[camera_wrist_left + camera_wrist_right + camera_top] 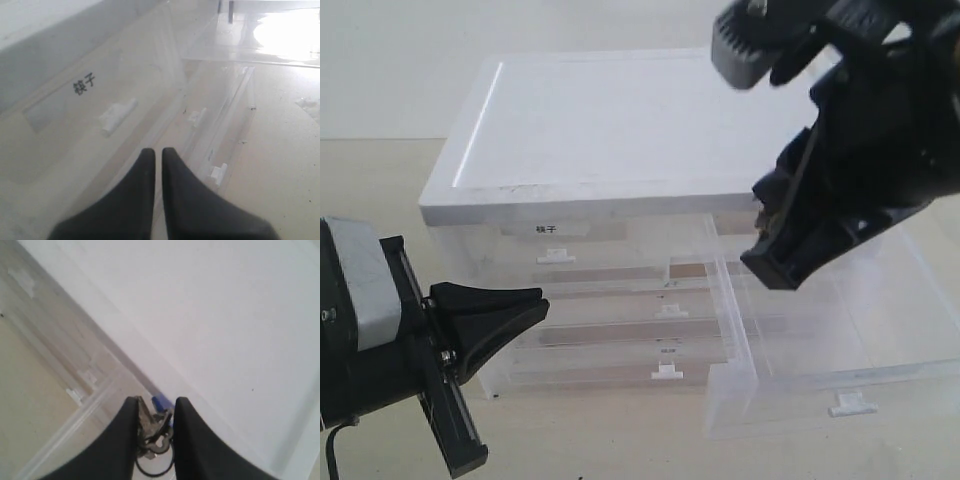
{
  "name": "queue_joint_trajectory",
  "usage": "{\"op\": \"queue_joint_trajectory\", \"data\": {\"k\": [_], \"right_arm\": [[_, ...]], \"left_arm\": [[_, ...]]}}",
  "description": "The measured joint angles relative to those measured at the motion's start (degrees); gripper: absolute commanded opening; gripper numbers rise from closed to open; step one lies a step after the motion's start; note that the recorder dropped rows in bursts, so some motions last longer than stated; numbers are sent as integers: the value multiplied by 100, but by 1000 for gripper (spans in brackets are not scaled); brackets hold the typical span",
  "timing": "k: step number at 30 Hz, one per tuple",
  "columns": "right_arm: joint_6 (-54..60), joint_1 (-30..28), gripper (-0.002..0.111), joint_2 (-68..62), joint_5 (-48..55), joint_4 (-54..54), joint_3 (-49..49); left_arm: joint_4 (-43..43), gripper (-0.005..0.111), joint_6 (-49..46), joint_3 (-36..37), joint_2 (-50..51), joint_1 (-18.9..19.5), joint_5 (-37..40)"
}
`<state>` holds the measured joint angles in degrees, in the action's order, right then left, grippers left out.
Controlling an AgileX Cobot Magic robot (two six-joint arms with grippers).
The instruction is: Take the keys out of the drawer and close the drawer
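The right gripper [157,410] is clamping the keys [151,426] between its two dark fingers [125,440], which are standing a little apart with the bunch filling the gap. The grey metal pieces are sitting just inside the fingertips, a small blue part is poking out beyond them, and a dark ring [155,467] is hanging lower in the same gap. In the exterior view this gripper is hovering above the drawer [770,405], which is standing pulled well out of the cabinet [600,130] on the right; the keys are being held clear of the drawer's floor, close to the cabinet's front edge. The left gripper [158,150] is hanging in front of the cabinet's left half, its fingers nearly together with only a thin slit between them, gripping nothing and touching nothing.
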<state>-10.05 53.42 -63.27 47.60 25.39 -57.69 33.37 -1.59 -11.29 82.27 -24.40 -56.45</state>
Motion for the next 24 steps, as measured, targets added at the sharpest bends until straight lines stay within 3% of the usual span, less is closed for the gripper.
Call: {"op": "queue_joint_trajectory", "data": {"k": [11, 15, 24], "right_arm": [[-171, 1005, 0, 148, -116, -34, -644], [-261, 1112, 0, 40, -550, -71, -672], [-365, 1110, 0, -929, -503, 60, -682]], "left_arm": [[0, 4, 0, 0, 0, 0, 0], [0, 4, 0, 0, 0, 0, 0], [0, 4, 0, 0, 0, 0, 0]]}}
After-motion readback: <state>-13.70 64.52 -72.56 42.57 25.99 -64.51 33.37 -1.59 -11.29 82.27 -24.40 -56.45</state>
